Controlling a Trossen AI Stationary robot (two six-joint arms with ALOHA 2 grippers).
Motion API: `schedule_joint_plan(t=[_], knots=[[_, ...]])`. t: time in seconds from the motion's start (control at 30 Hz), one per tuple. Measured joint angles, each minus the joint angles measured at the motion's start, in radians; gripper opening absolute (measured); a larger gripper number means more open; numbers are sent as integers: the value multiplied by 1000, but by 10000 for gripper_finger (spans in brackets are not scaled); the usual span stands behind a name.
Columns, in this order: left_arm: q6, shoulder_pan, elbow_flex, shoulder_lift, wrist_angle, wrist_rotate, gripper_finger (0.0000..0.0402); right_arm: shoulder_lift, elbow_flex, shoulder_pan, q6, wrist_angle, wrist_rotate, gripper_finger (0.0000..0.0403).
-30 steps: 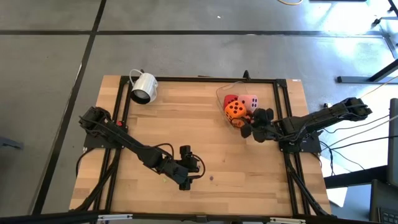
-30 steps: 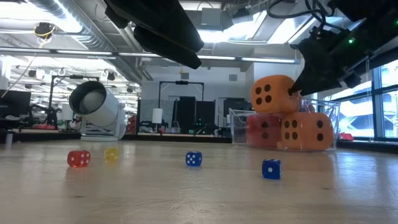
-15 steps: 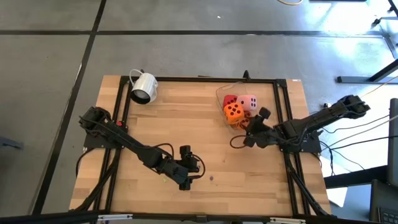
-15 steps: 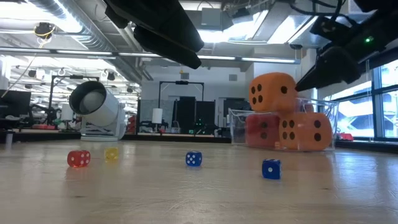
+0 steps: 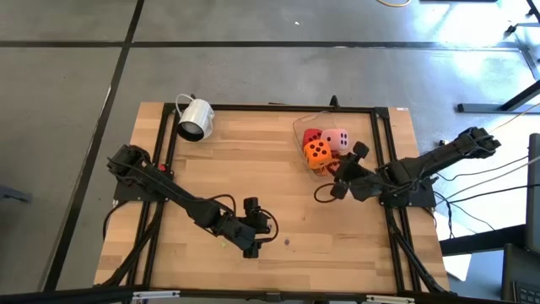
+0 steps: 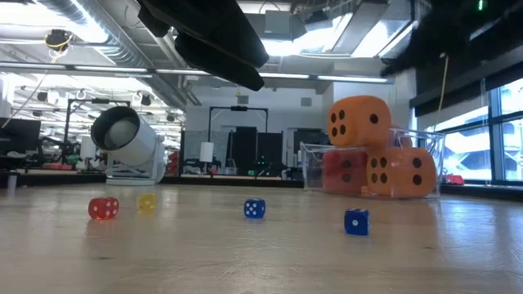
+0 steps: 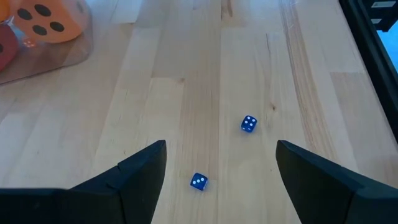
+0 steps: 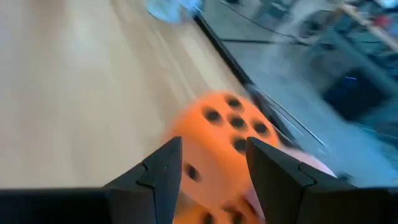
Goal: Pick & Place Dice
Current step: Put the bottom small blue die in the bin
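All four dice [image 5: 323,146] sit piled in the clear container [image 5: 300,127] just beside the right claw [image 5: 344,174], which is open and empty (the job looks finished). The left claw [image 5: 251,230] waits open, holding nothing, well apart from the pile.

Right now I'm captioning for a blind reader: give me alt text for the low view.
Two orange dice, one stacked on the other, sit in a clear container at right. Small dice dot the wooden table: red, yellow, two blue. A white lamp stands tilted at left.
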Motion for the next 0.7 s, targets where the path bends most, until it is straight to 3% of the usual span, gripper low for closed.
schedule_joint_plan(t=[0.2, 0.4, 0.7], knots=[[26, 0, 0, 0, 0, 0, 294, 0, 111, 62, 26, 42, -162, 178], [88, 0, 0, 0, 0, -3, 294, 6, 116, 70, 47, 200, -452, 178], [91, 0, 0, 0, 0, 41, 294, 69, 115, 70, -169, 374, -618, 178]])
